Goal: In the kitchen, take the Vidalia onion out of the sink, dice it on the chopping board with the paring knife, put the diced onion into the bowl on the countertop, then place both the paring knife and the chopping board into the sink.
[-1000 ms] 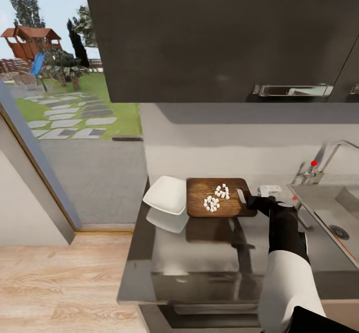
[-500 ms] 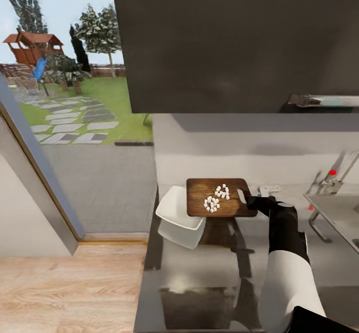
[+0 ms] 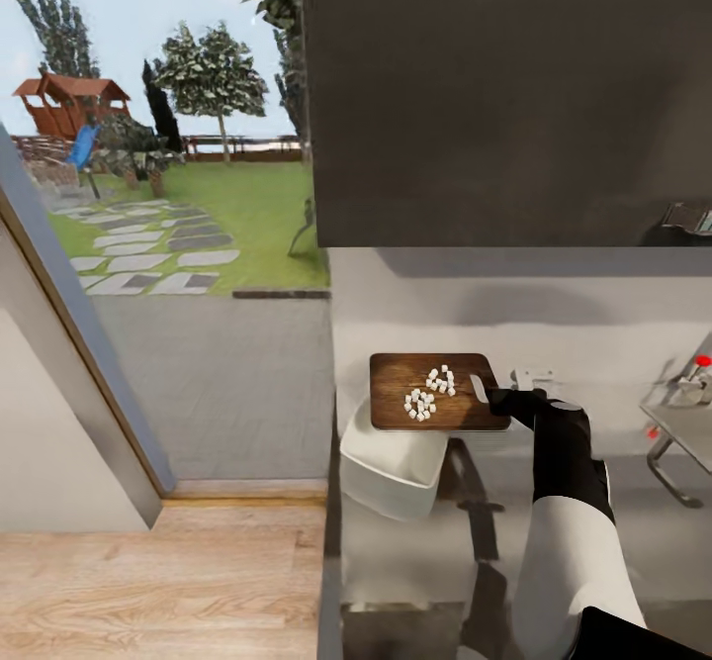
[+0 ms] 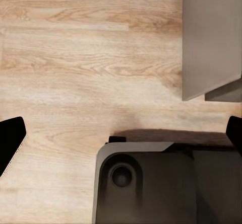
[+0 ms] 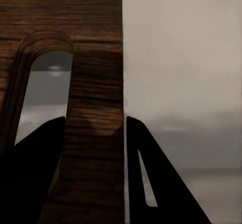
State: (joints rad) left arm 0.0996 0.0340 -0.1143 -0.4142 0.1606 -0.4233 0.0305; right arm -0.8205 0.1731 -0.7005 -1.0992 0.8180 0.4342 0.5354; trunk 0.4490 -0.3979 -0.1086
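The dark brown chopping board (image 3: 435, 391) is held level above the grey countertop (image 3: 613, 502), with small white pieces of diced onion (image 3: 427, 393) in two clusters on it. My right gripper (image 3: 491, 398) is shut on the board's right end, beside its hole; the right wrist view has the board (image 5: 96, 83) pinched between my right gripper's (image 5: 96, 148) dark fingers. The white bowl (image 3: 391, 467) sits on the counter, partly under the board's left near corner. A corner of the sink (image 3: 682, 423) and the faucet's red knob (image 3: 703, 360) are at the right edge. My left gripper (image 4: 122, 133) hangs open over the floor. The paring knife is out of view.
A glossy dark upper cabinet (image 3: 494, 96) hangs over the counter. The counter's left end (image 3: 331, 541) drops to light wood floor (image 3: 148, 581). A glass wall (image 3: 198, 363) looks onto a garden. My base (image 4: 151, 183) stands on the floor.
The whole picture has shifted: counter, bowl and sink slid right as the camera moved. The held board kept its place in the picture and now overlaps the bowl.
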